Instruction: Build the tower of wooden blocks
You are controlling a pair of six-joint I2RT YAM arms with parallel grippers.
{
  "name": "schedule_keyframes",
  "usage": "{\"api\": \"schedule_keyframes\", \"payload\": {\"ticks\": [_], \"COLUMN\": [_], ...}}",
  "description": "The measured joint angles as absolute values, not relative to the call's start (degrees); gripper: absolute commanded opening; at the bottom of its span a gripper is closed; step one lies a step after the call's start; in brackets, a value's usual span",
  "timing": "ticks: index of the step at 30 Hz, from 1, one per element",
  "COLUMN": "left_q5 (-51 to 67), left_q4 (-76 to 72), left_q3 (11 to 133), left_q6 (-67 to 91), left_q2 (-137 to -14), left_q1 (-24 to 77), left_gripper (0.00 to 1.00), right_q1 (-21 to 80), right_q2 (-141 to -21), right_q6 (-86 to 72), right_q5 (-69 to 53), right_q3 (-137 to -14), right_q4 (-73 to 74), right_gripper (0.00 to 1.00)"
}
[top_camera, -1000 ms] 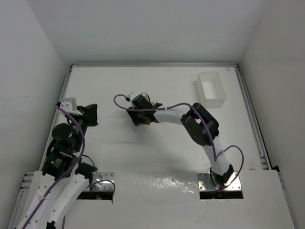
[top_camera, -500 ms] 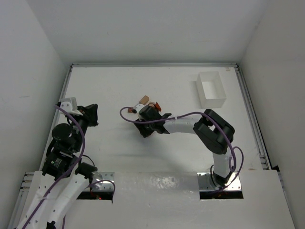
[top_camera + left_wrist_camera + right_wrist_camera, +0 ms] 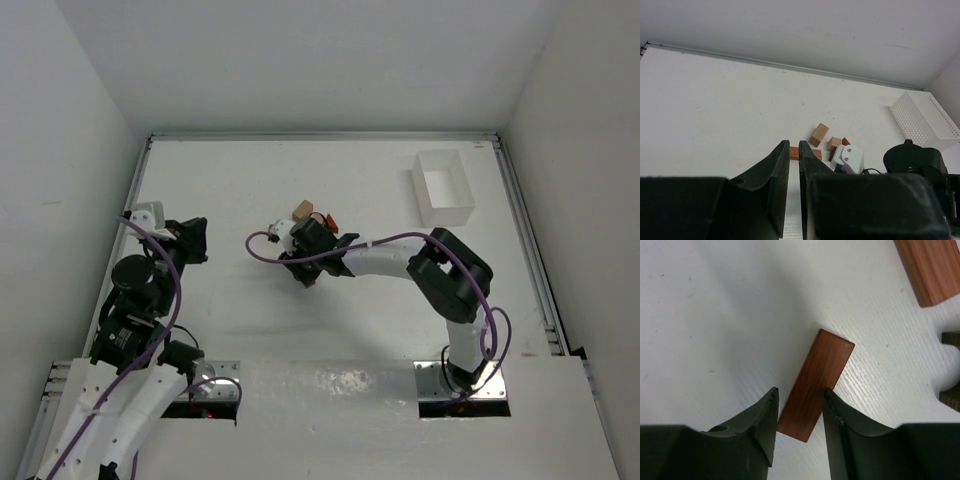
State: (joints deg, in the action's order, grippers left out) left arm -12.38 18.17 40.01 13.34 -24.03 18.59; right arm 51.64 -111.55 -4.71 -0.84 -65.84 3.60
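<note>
Reddish-brown bar point(image 3: 815, 385) flat on table point(image 3: 250, 180) mid-field, just near of loose blocks point(image 3: 310, 213). Right gripper point(image 3: 799, 412) now down astride it, fingers narrowing, not yet clamped; pick looks imminent. Left gripper point(image 3: 794, 160) parked far left, nearly shut, empty.

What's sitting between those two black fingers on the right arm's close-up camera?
A flat reddish-brown wooden bar lies on the white table, its near end between the right gripper fingers. The right wrist view shows it.
</note>
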Motion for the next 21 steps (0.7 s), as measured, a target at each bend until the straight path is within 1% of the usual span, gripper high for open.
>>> {"api": "schedule_keyframes", "payload": {"ticks": [2,4,7,8,10,14,15,17,19,21], "left_q5": [-12.3,-12.2,-12.0,-11.9,-11.7,-11.5,-11.3,-11.2,-11.0,-10.9], "left_q4": [18.2,18.2,18.2,18.2,18.2,18.1,18.2,18.1,18.0,18.0], "left_q3": [40.0,40.0,40.0,40.0,40.0,40.0,40.0,40.0,40.0,40.0], "left_q6": [13.3,13.4,13.5,13.5,13.6,13.8,13.8,13.8,13.8,13.8], "left_q2": [-24.1,-24.2,-24.2,-24.2,-24.3,-24.3,-24.3,-24.3,-24.3,-24.3], "left_q1": [18.6,18.6,18.6,18.6,18.6,18.4,18.3,18.2,18.2,18.1], "left_gripper": [0.14,0.16,0.24,0.25,0.27,0.28,0.28,0.28,0.28,0.28], "right_q1": [51.6,51.6,51.6,51.6,51.6,51.6,51.6,51.6,51.6,51.6], "right_q2": [-111.6,-111.6,-111.5,-111.4,-110.8,-108.8,-108.2,-107.2,-106.5,-105.8], "right_q6": [-2.7,-0.8,1.9,2.9,4.5,6.9,7.4,8.1,8.8,9.5], "right_q5": [-2.2,-3.3,-4.4,-5.0,-6.0,-6.5,-6.4,-6.0,-5.8,-5.4], "right_q3": [-65.8,-65.8,-65.8,-65.8,-65.5,-63.5,-62.9,-62.0,-61.4,-60.7], "right_q4": [3.9,4.3,4.9,5.3,6.3,8.7,9.3,10.5,11.2,11.9], "right_gripper": [0.34,0.34,0.33,0.33,0.32,0.33,0.34,0.43,0.48,0.49]}}
